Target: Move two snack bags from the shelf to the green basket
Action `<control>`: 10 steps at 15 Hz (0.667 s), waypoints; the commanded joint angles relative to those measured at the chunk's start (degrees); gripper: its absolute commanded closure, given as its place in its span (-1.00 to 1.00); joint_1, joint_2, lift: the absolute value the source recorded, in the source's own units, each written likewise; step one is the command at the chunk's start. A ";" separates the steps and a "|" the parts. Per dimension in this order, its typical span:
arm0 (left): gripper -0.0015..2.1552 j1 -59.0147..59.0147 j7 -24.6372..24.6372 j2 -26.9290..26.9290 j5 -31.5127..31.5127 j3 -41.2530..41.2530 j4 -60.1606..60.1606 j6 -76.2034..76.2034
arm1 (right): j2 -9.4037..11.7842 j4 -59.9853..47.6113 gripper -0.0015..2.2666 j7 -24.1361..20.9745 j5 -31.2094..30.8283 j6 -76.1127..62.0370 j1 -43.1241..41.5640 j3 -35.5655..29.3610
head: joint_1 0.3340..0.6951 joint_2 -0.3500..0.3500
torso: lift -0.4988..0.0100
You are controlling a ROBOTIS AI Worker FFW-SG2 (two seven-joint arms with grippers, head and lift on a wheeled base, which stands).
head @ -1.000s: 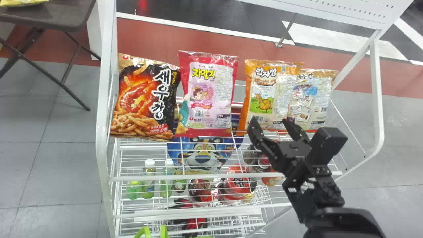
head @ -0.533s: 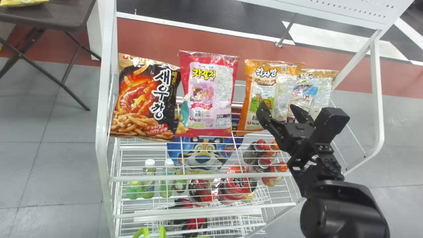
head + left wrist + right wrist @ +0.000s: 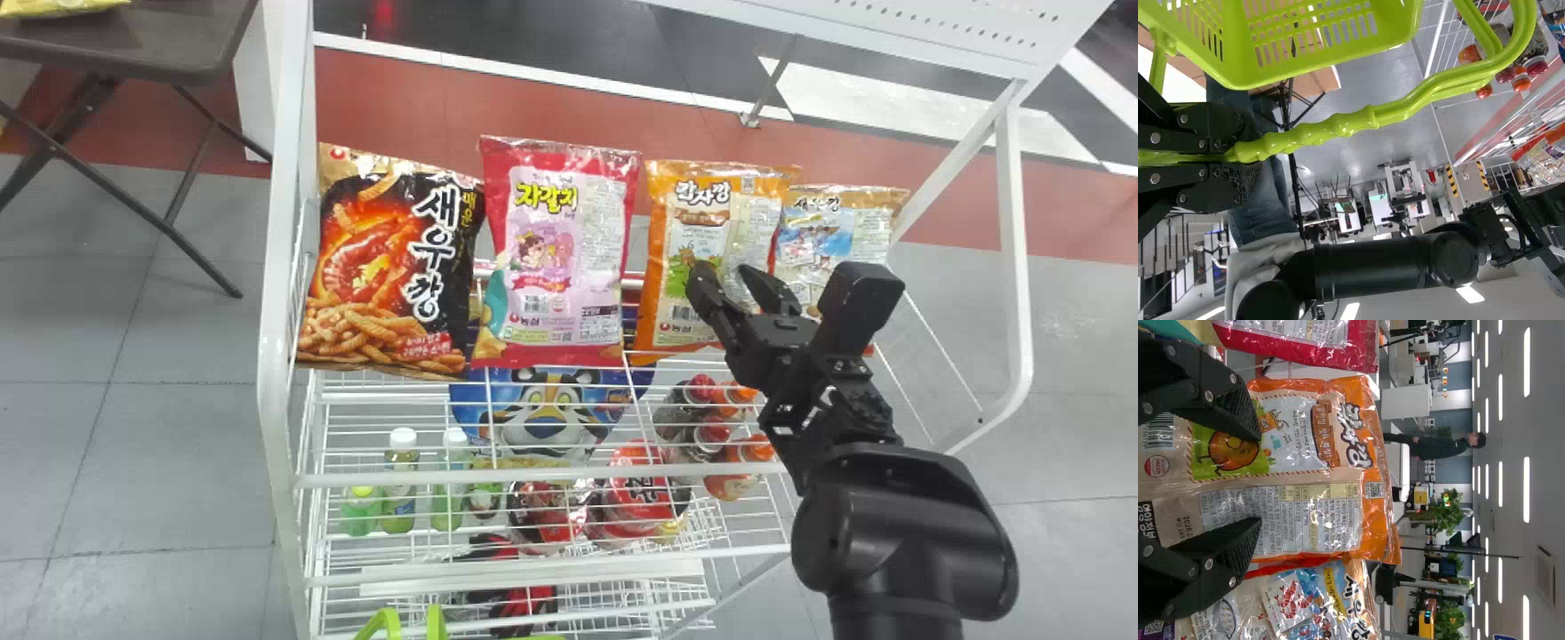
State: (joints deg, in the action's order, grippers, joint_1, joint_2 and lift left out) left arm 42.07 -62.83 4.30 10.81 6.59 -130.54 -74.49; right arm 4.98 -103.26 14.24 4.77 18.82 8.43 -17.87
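In the head view my right gripper (image 3: 725,271) stands open in front of the orange snack bag (image 3: 662,267) on the upper shelf. Its fingers are on either side of that bag's front in the right wrist view, where the gripper (image 3: 1258,480) faces the orange bag (image 3: 1291,457); contact cannot be told. To the right is a beige-and-blue bag (image 3: 836,236); to the left stand a pink bag (image 3: 560,249) and a black bag (image 3: 391,258). My left gripper (image 3: 1238,157) is shut on the handle of the green basket (image 3: 1311,57), whose handle (image 3: 436,622) shows low in the head view.
White shelf posts (image 3: 274,356) and wire tiers (image 3: 533,480) surround the bags. Bottles (image 3: 400,480) and other goods lie on lower tiers. A dark folding table (image 3: 160,44) stands at the far left.
My right gripper has moved forward to the orange bag's front lately. The orange bag has shifted a little left. The basket handle has barely moved.
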 commanded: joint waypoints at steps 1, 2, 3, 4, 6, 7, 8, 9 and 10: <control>0.99 -0.06 -0.01 0.00 0.00 0.00 0.11 0.00 | -0.14 0.07 0.98 -0.18 -0.02 -1.63 0.36 0.29 | 1.00 -1.00 | 0.90; 0.99 -0.06 0.08 0.00 0.00 0.00 0.11 0.00 | -0.14 -0.02 0.98 -0.26 -0.02 -2.16 0.54 0.11 | 1.00 -1.00 | 0.90; 0.99 -0.06 -0.01 0.00 0.00 0.00 0.11 0.00 | -0.14 -0.10 0.98 -0.35 -0.02 -2.51 0.72 -0.06 | 1.00 -1.00 | 0.90; 0.99 -0.06 0.08 0.00 0.00 0.00 0.11 0.00 | -0.14 -0.28 0.98 -0.44 -0.02 -3.04 0.89 -0.15 | 1.00 -1.00 | 0.90; 0.99 -0.06 -0.01 0.00 0.00 0.00 0.11 0.00 | -0.23 -1.07 0.98 -0.70 0.50 -4.45 2.03 -0.24 | 1.00 -1.00 | 0.90; 0.99 -0.06 -0.01 0.00 0.09 0.00 0.11 0.00 | -0.41 -1.77 0.98 -0.79 0.94 -4.45 2.65 -0.33 | 1.00 -1.00 | 0.90; 0.99 -0.06 0.08 0.00 0.00 0.00 0.02 0.00 | -0.58 -3.09 0.98 -0.79 1.91 -4.45 3.70 -0.33 | 1.00 -1.00 | 0.90; 0.99 -0.06 0.08 0.00 0.00 0.09 0.02 0.00 | -0.67 -4.85 0.98 -0.79 2.88 -4.27 4.93 -0.33 | 1.00 -1.00 | 0.90; 0.99 -0.06 0.08 0.09 0.00 0.00 0.02 0.00 | -0.67 -7.05 0.98 -0.70 4.02 -4.45 6.78 -0.24 | 1.00 -1.00 | 0.90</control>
State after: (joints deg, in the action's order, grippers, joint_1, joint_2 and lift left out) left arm 42.01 -62.75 4.31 10.81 6.63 -130.47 -74.49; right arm 4.37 -107.44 13.47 7.23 14.46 12.92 -18.16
